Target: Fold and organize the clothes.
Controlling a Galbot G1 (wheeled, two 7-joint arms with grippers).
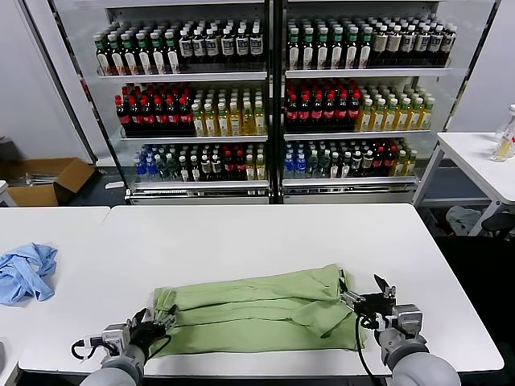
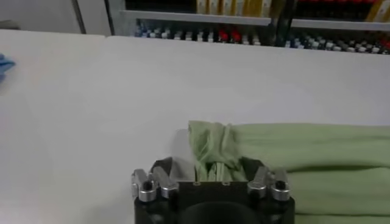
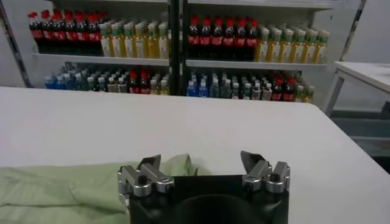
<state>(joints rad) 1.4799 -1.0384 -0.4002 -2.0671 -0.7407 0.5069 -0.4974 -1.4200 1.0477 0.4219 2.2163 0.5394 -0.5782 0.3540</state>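
The light green shirt (image 1: 257, 310) lies folded into a long band near the front edge of the white table (image 1: 265, 233). Its printed graphic and buttons are hidden. My left gripper (image 1: 157, 322) is at the shirt's left end, fingers spread, with the bunched end of the cloth (image 2: 210, 152) lying between them (image 2: 208, 167). My right gripper (image 1: 366, 296) is open at the shirt's right end. In the right wrist view it (image 3: 201, 161) is empty, with a corner of the shirt (image 3: 177, 165) just beside one finger.
A sky-blue cloth (image 1: 24, 272) lies crumpled at the table's left edge. Shelves of bottles (image 1: 273, 104) stand behind the table. A cardboard box (image 1: 48, 178) sits on the floor at the left. A second white table (image 1: 483, 157) stands at the right.
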